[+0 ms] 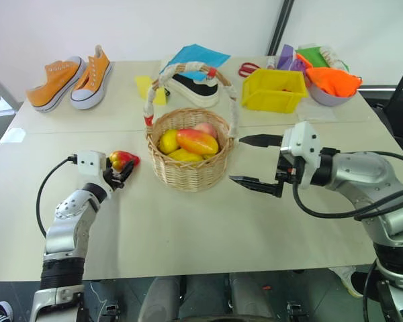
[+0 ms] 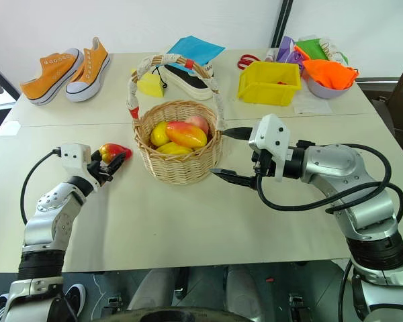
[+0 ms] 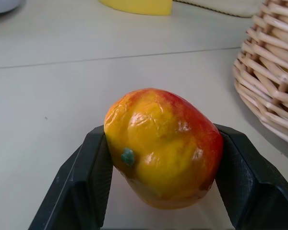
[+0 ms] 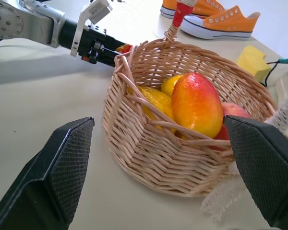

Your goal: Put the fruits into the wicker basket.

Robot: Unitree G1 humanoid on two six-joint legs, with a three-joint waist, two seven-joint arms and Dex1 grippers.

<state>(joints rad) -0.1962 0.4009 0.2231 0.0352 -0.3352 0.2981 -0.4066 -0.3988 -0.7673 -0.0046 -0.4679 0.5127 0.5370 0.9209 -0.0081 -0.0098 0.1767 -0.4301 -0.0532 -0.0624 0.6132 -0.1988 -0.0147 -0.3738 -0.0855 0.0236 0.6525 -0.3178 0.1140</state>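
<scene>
My left pincer (image 1: 124, 171) is clamped on the small red fruit (image 1: 123, 159), one finger (image 3: 81, 184) on each flank. The fruit sits low over the surface (image 1: 188, 228), just to my left of the wicker basket (image 1: 188, 171) and apart from its wall. I judge the sideways grip was chosen so the widest part sits between the pads and cannot roll out. Seen along the fingers, the fruit's yellow patch and its small green stem mark face back toward my wrist; its long axis seems to run along the fingers, red end pointing away.

The large mango (image 1: 197, 141) already lies inside the basket on the yellow pieces, long axis roughly level and across the basket.

My right pincer (image 1: 255, 163) hangs spread wide and empty, on the basket's other side, near its rim. Probably it waits there clear of the handle (image 1: 188, 67).

Remaining: lift over the rim, release.
</scene>
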